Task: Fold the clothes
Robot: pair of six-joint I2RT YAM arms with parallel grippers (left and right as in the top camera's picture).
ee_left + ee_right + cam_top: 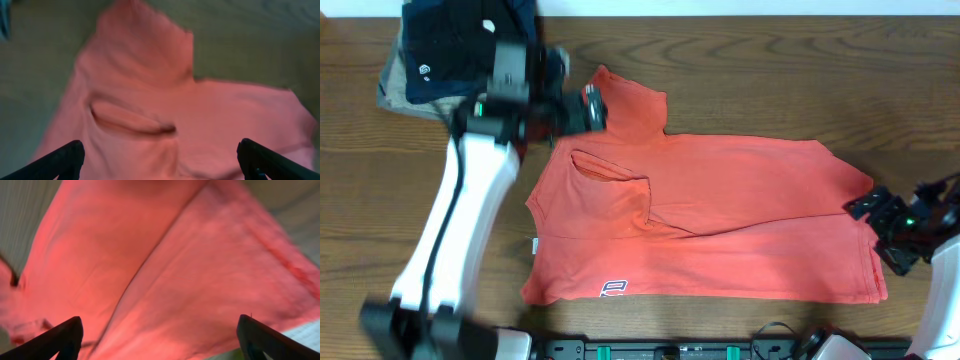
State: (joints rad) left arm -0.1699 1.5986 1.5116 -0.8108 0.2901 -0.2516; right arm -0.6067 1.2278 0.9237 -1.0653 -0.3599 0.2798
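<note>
Found T-shirt (740, 220) spread across middle of bench (770, 70), neck end toward left edge, hem toward right edge. Noted one sleeve (630, 105) sticking out toward far edge, not yet tucked in. White lettering (612, 288) peeking out at near-left corner of the cloth, so near side probably turned over already. Cannot confirm from wrist views, both blurred.

Logged left hand (592, 108) over that far sleeve, fingers spread wide, gripping nothing. Left wrist view looking down on sleeve and collar opening (132, 122), cloth clear of both fingers. Judged placement as a lineup for pinching the sleeve and bringing it inward.

Logged right hand (885, 232) at hem end, near right edge of bench, fingers likewise spread, nothing between them. Right wrist view filled with red cloth below, not pinched. Probably parked there to catch a hem corner for a lengthwise fold.

Spotted folded dark garments (460, 45) stacked on a khaki one (392, 92) at far-left corner, just behind left arm. Kept apart from working area, presumably as a finished pile.

Judged task early-to-middle: body flat, sleeve loose, no final folds. Risk: thin cotton dragging or bunching if pinched with too little cloth.
</note>
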